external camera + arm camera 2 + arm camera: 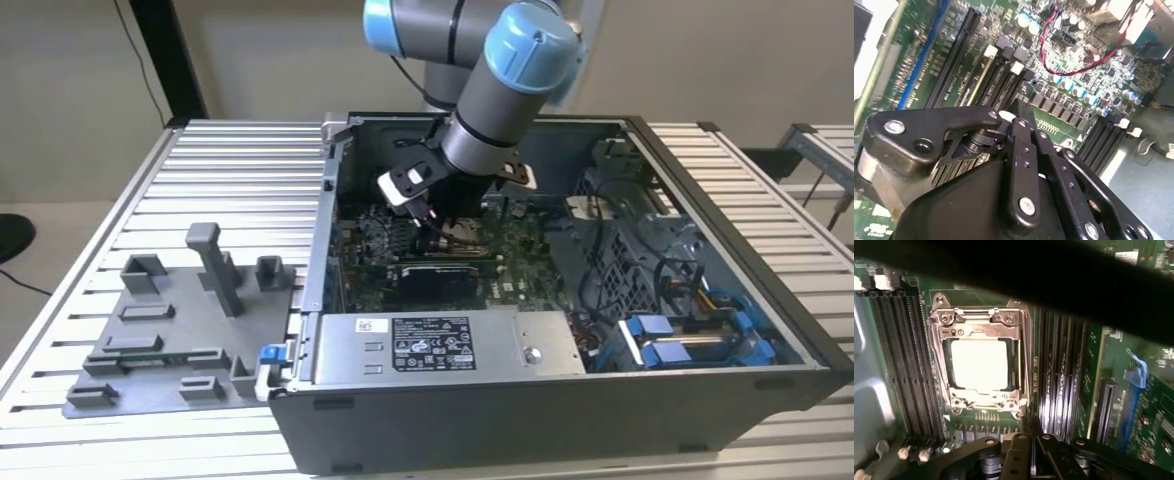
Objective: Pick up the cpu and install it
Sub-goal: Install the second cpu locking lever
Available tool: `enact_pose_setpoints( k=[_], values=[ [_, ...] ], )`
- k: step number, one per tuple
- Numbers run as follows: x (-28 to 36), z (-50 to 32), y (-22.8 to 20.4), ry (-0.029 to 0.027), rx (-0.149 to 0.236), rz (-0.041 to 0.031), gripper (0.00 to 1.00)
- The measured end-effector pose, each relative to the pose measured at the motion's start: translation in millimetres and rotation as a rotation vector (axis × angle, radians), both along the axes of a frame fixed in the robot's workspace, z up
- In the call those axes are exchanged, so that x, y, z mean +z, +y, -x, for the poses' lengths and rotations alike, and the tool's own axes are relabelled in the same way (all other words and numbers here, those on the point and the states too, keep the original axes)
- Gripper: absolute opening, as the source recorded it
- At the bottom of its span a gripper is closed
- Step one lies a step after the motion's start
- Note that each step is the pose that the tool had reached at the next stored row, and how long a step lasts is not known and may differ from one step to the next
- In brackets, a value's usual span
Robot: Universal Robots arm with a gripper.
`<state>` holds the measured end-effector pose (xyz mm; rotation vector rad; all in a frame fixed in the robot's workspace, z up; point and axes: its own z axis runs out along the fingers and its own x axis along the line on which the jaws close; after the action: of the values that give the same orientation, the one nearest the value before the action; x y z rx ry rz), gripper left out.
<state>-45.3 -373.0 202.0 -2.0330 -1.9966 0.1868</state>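
The cpu (979, 362), a pale square chip, lies flat inside the metal-framed socket (1021, 360) of the green motherboard (1114, 355). The socket's frame surrounds it. In the first wrist view my gripper (1026, 426) is shut with nothing between its black fingers. Its tips hover just off one edge of the socket, apart from the chip. The second wrist view shows the same shut gripper (1017, 106) above the board's long black slots (961, 55). In the exterior view the arm reaches down into the open computer case (561, 410), and the gripper (430, 228) sits low over the socket area.
Black memory slots (1059, 375) flank the socket on both sides. A silver power supply box (447, 343) lies near the case front, and blue drive brackets (681, 335) at the exterior view's right. A grey fixture tray (174, 340) stands on the slatted table at the left.
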Motion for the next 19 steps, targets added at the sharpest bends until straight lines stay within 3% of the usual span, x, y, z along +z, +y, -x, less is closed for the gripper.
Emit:
enact_pose_setpoints(
  k=[5,10,14,15,16,17,19],
  values=[
    [22.9,-0.1,0.0,0.0002,0.0,0.0001,0.0],
    [41.8,-0.1,0.0,-0.0027,0.0,0.0,0.0],
    [49.8,-0.7,0.0,-0.0119,0.0,0.0001,0.0],
    [50.5,-1.3,0.0,-0.0175,0.0,0.0002,0.0],
    [50.6,-2.3,0.0,-0.0268,0.0,0.0002,0.0],
    [50.5,-3.8,0.0,-0.0412,0.0,0.0001,0.0],
    [50.5,-6.8,0.0,-0.0756,0.0,0.0002,0.0]
  ],
)
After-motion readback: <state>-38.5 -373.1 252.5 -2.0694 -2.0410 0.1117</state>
